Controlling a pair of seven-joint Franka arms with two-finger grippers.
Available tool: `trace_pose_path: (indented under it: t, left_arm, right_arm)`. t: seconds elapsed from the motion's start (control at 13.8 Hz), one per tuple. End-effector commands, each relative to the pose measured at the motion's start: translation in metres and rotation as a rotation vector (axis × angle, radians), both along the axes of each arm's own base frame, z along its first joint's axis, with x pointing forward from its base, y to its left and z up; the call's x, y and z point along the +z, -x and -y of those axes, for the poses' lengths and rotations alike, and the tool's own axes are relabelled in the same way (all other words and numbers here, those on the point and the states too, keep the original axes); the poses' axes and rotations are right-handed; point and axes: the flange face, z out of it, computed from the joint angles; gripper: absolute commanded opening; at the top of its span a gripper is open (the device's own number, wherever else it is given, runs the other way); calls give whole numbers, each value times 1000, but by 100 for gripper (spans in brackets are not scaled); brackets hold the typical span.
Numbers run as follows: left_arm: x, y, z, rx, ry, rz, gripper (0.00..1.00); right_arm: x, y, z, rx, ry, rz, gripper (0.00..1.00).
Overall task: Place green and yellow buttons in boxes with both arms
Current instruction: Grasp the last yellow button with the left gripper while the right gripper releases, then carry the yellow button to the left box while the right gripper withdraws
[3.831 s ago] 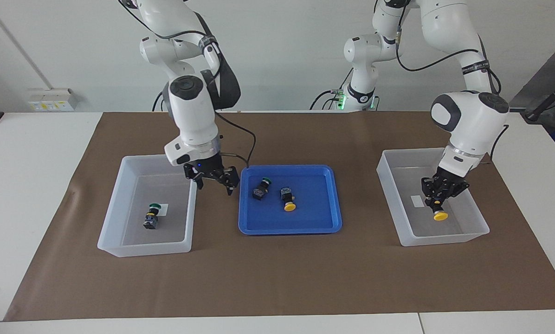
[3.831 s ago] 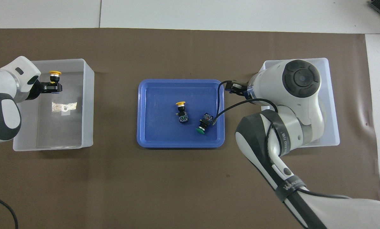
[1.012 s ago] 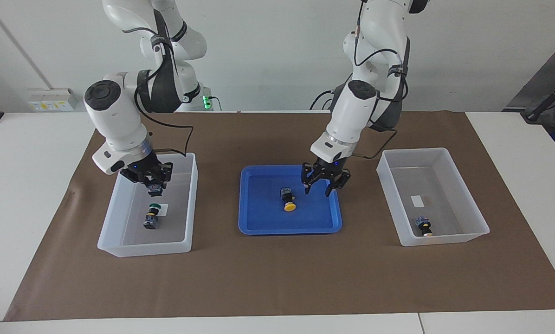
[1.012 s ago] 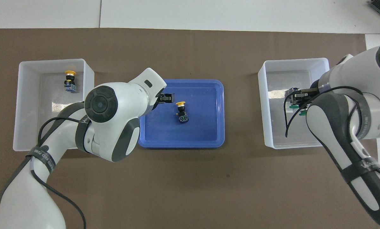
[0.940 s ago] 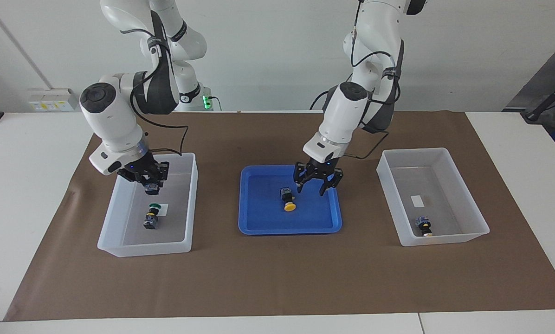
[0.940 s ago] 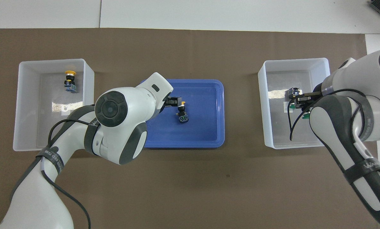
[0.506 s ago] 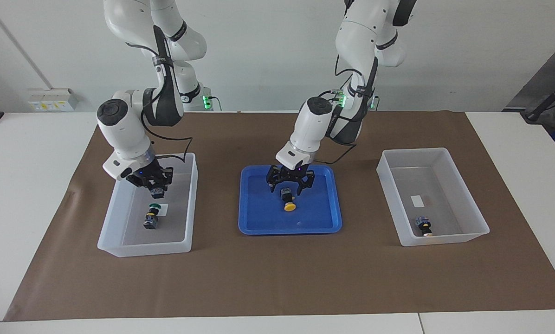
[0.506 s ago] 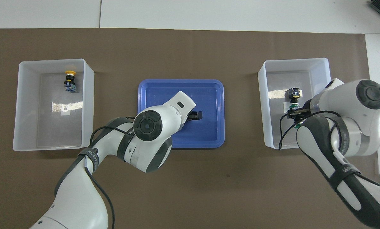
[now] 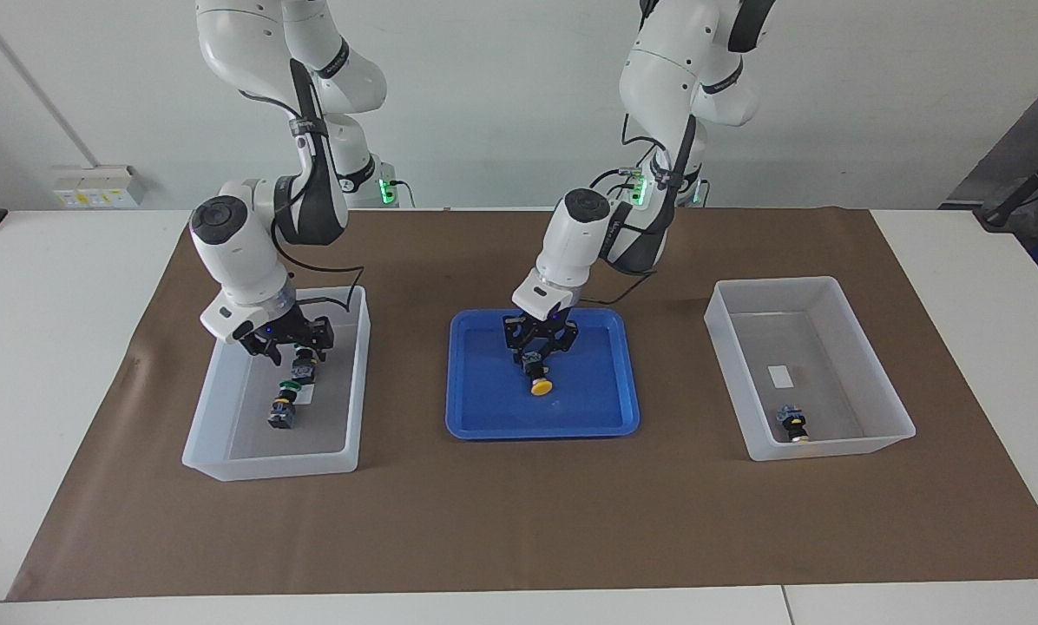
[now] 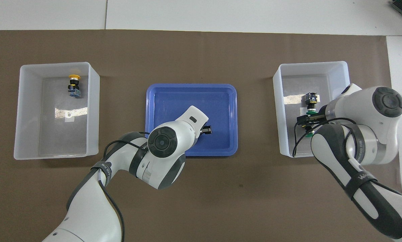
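Observation:
My right gripper [image 9: 298, 356] is low inside the box [image 9: 267, 469] at the right arm's end, opening around a green button [image 9: 302, 365]; its green cap [image 10: 309, 134] shows in the overhead view under the gripper [image 10: 307, 121]. Another green button [image 9: 282, 408] [image 10: 311, 99] lies in that box [image 10: 322, 65] beside it. My left gripper [image 9: 536, 351] [image 10: 206, 129] is down in the blue tray [image 9: 493, 391], closing on the body of a yellow button [image 9: 540, 386] that rests on the tray. The other yellow button [image 9: 792, 424] [image 10: 74, 85] lies in the box [image 9: 831, 447] [image 10: 26, 101] at the left arm's end.
The tray [image 10: 221, 101] sits between the two boxes on a brown mat [image 9: 519, 521]. My left arm's elbow [image 10: 162, 143] hangs over the tray's near edge and hides the tray's button from above. Two small arm bases with green lights [image 9: 386, 193] stand at the robots' end.
My left gripper swung from its box to the tray, dropped over the yellow button and began to close. My right gripper carried the second green button from the tray into its box and lowered it.

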Motion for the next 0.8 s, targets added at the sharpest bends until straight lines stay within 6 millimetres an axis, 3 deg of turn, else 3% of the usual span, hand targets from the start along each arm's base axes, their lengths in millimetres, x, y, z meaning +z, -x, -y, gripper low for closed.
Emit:
trace_pose_path:
  t: [0.0, 0.07, 0.22, 0.43, 0.58, 0.72]
  left_arm:
    - [13, -1, -9, 30, 8, 20, 0]
    - [31, -9, -19, 48, 21, 39, 0]
    - [63, -30, -57, 92, 16, 46, 0]
    - [118, -59, -132, 66, -24, 78, 0]
    - [140, -76, -182, 42, -61, 77, 0]
    - [150, -97, -232, 28, -88, 101, 0]
  right_arm:
    - [44, -15, -2, -51, -16, 71, 100]
    - [62, -19, 2, -62, -15, 90, 100]
    - [97, -21, 9, -70, -9, 110, 100]
    - [147, -16, 16, -92, -5, 95, 100]
    - [180, -11, 14, -185, -9, 72, 100]
    - [213, -1, 9, -213, -9, 35, 100]
